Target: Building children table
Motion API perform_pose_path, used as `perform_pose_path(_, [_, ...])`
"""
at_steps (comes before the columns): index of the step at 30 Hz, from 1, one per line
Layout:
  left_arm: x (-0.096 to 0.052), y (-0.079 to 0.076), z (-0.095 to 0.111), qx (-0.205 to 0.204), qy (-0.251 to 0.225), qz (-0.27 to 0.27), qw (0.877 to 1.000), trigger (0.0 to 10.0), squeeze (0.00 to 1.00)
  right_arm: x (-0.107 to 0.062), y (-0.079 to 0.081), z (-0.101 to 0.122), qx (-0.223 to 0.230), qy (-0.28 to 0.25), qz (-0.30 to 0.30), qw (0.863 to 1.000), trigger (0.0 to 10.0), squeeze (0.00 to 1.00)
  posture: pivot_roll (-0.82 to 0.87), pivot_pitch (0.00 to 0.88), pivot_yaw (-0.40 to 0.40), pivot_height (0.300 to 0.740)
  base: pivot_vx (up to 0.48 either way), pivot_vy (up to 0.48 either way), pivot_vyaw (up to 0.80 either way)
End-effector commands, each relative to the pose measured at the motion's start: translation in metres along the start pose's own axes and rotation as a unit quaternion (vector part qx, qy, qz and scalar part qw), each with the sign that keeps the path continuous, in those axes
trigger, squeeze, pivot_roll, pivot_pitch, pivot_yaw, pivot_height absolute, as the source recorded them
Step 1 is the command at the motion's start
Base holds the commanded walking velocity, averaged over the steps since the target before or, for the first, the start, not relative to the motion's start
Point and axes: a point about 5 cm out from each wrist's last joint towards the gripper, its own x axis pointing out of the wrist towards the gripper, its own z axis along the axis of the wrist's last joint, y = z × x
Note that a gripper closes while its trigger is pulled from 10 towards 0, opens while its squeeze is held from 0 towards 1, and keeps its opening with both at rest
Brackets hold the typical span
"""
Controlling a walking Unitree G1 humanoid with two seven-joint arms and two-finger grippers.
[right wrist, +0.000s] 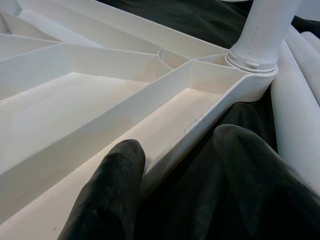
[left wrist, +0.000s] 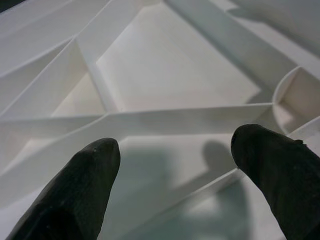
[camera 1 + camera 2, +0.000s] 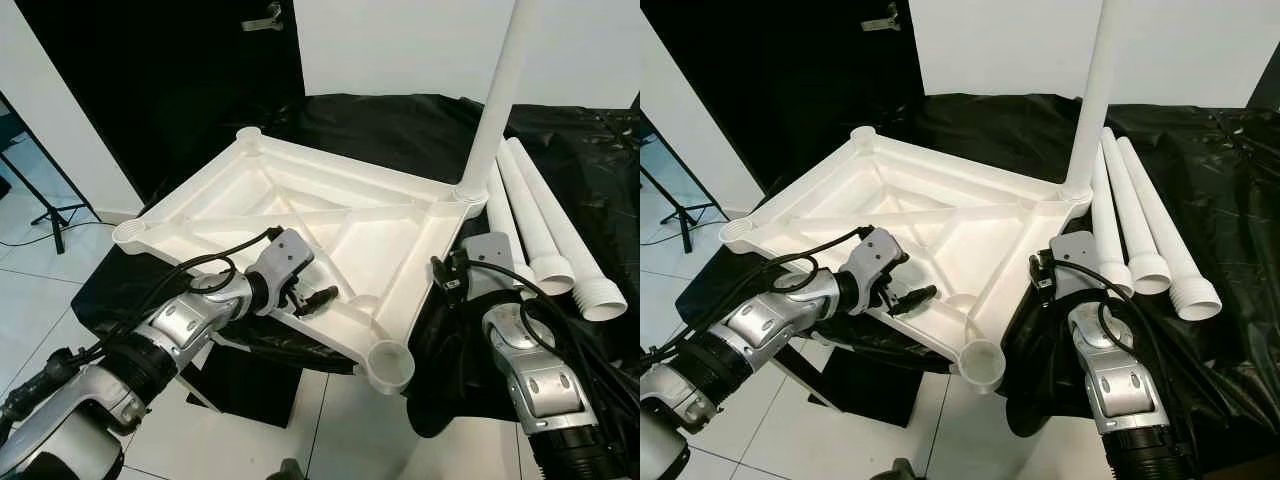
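We see the white tabletop (image 3: 330,225) lying upside down on the black-draped desk (image 3: 1200,380), one leg (image 3: 500,95) standing in its corner socket. Our left gripper (image 3: 318,297) hovers released over the near ribs. Our right gripper (image 1: 175,187) straddles the tabletop's side rim, fingers (image 1: 112,190) parted. Three loose legs (image 3: 545,225) lie beside. We read no writing.

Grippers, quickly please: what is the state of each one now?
Left gripper: open, over the upturned tabletop, holding nothing.
Right gripper: open, fingers astride the tabletop's side wall.
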Motion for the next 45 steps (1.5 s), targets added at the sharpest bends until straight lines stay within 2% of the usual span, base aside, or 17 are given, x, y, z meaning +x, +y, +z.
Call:
perform_pose_path(1, [-0.015, -0.05, -0.008, -0.004, 0.022, -0.46, 0.888, 10.0, 0.0, 0.001, 0.002, -0.003, 0.0, 0.009, 0.002, 1.0, 10.0, 0.0, 0.08, 0.0, 0.059, 0.74, 0.0, 0.0, 0.0])
perform_pose_path(5, [-0.016, -0.046, -0.002, -0.011, 0.008, -0.464, 0.886, 10.0, 0.0, 0.001, 0.001, -0.002, -0.001, 0.009, 0.002, 1.0, 10.0, 0.0, 0.08, 0.0, 0.06, 0.74, 0.0, 0.0, 0.0])
perform_pose_path(6, [-0.02, -0.041, 0.005, -0.023, -0.011, -0.464, 0.885, 10.0, 0.0, 0.001, 0.0, -0.003, -0.001, 0.009, 0.001, 1.0, 10.0, 0.0, 0.08, 0.0, 0.061, 0.74, 0.0, 0.0, 0.0])
perform_pose_path(8, [-0.022, -0.04, 0.007, -0.028, -0.02, -0.466, 0.884, 10.0, 0.0, 0.0, 0.0, -0.003, -0.001, 0.01, 0.0, 1.0, 10.0, 0.0, 0.08, 0.0, 0.063, 0.74, 0.0, 0.0, 0.0])
perform_pose_path(15, [-0.028, -0.038, 0.01, -0.043, -0.036, -0.477, 0.877, 10.0, 0.0, -0.002, 0.002, -0.005, -0.001, 0.014, 0.002, 1.0, 10.0, 0.0, 0.08, 0.0, 0.06, 0.74, 0.0, 0.0, 0.0])
perform_pose_path(18, [-0.03, -0.037, 0.009, -0.043, -0.035, -0.479, 0.876, 10.0, 0.0, -0.002, 0.002, -0.005, -0.002, 0.015, 0.003, 1.0, 10.0, 0.0, 0.08, 0.0, 0.059, 0.74, 0.0, 0.0, 0.0])
perform_pose_path(22, [-0.033, -0.038, 0.001, -0.032, -0.002, -0.489, 0.871, 10.0, 0.0, 0.0, 0.001, -0.005, -0.005, 0.014, 0.005, 1.0, 10.0, 0.0, 0.08, 0.0, 0.055, 0.74, 0.0, 0.0, 0.0])
perform_pose_path(29, [-0.031, -0.04, -0.004, -0.021, 0.019, -0.494, 0.869, 10.0, 0.0, 0.001, 0.001, -0.004, -0.006, 0.012, 0.006, 1.0, 10.0, 0.0, 0.08, 0.0, 0.057, 0.74, 0.0, 0.0, 0.0])
perform_pose_path(31, [-0.026, -0.044, -0.009, -0.004, 0.042, -0.503, 0.864, 10.0, 0.0, 0.001, 0.002, -0.004, -0.007, 0.011, 0.007, 1.0, 10.0, 0.0, 0.07, 0.0, 0.057, 0.74, 0.0, 0.0, 0.0])
perform_pose_path(33, [-0.021, -0.044, -0.011, 0.01, 0.053, -0.502, 0.863, 10.0, 0.0, 0.001, 0.002, -0.003, -0.008, 0.01, 0.008, 1.0, 10.0, 0.0, 0.07, 0.0, 0.059, 0.74, 0.0, 0.0, 0.0])
perform_pose_path(35, [-0.009, -0.046, -0.012, 0.042, 0.062, -0.484, 0.872, 10.0, 0.0, 0.001, 0.001, -0.001, -0.008, 0.008, 0.005, 1.0, 10.0, 0.0, 0.06, 0.0, 0.061, 0.74, 0.0, 0.0, 0.0])
perform_pose_path(36, [-0.009, -0.046, -0.012, 0.042, 0.062, -0.484, 0.872, 10.0, 0.0, 0.001, 0.001, -0.001, -0.008, 0.008, 0.005, 1.0, 10.0, 0.0, 0.06, 0.0, 0.061, 0.74, 0.0, 0.0, 0.0])
perform_pose_path(39, [0.007, -0.05, -0.016, 0.085, 0.074, -0.459, 0.881, 10.0, 0.0, 0.0, 0.002, -0.003, -0.007, 0.01, 0.006, 1.0, 10.0, 0.0, 0.06, 0.0, 0.059, 0.74, 0.0, 0.0, 0.0])
perform_pose_path(40, [0.007, -0.05, -0.016, 0.085, 0.074, -0.459, 0.881, 10.0, 0.0, 0.0, 0.002, -0.003, -0.007, 0.01, 0.006, 1.0, 10.0, 0.0, 0.06, 0.0, 0.059, 0.74, 0.0, 0.0, 0.0])
perform_pose_path(41, [0.013, -0.052, -0.017, 0.101, 0.084, -0.452, 0.882, 10.0, 0.0, 0.0, 0.004, -0.003, -0.008, 0.01, 0.009, 1.0, 10.0, 0.0, 0.06, 0.0, 0.061, 0.74, 0.0, 0.0, 0.0])
perform_pose_path(45, [0.016, -0.053, -0.015, 0.1, 0.087, -0.459, 0.879, 10.0, 0.0, 0.001, 0.005, -0.001, -0.006, 0.007, 0.009, 1.0, 10.0, 0.0, 0.06, 0.0, 0.062, 0.74, 0.0, 0.0, 0.0])
